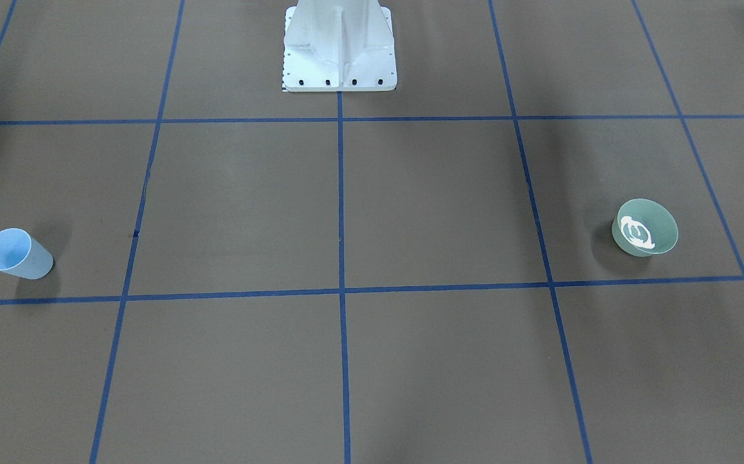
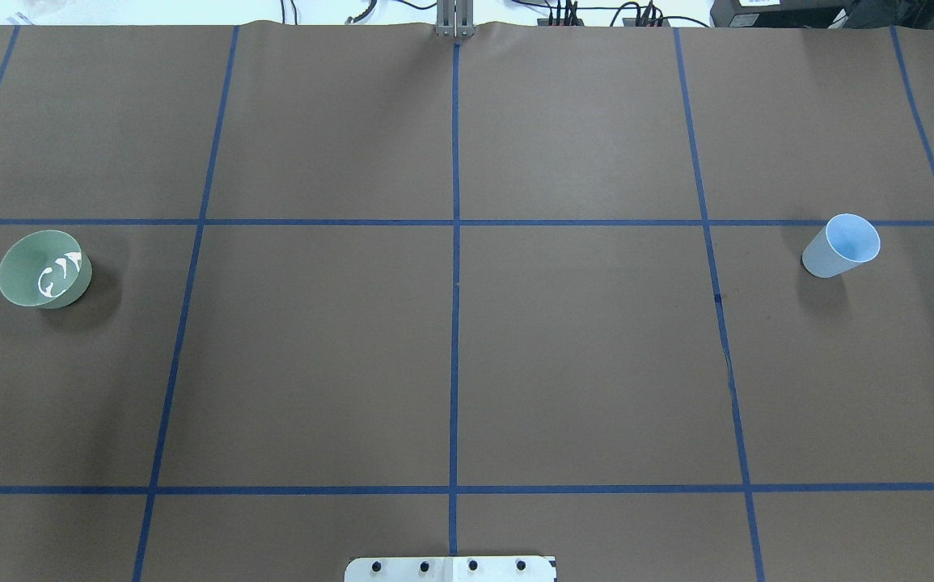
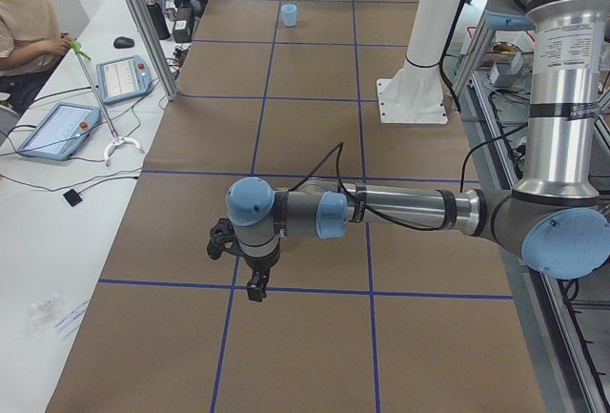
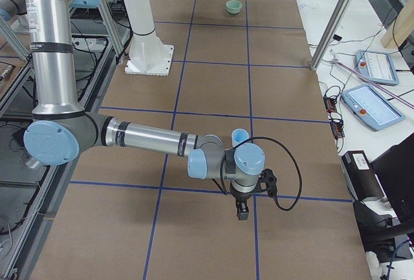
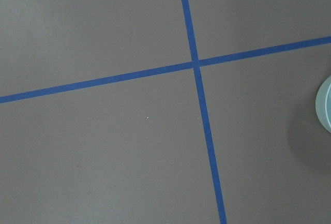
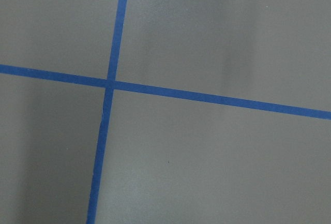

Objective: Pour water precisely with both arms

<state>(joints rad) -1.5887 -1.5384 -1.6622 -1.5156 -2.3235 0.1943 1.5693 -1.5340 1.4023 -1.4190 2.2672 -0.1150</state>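
Side cameras alone catch the left gripper and right gripper, well above the brown table. Open or closed, can't tell. Overhead, water glints in the green bowl at left, blue cup at right. Far off, a person sits at a desk.

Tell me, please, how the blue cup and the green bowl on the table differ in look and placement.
The blue cup is plain inside; the green bowl shows white marks inside. The cup is taller and narrower, the bowl wider and shallower. The cup stands on the robot's right, the bowl on its left. Both stand upright and unheld on the table.
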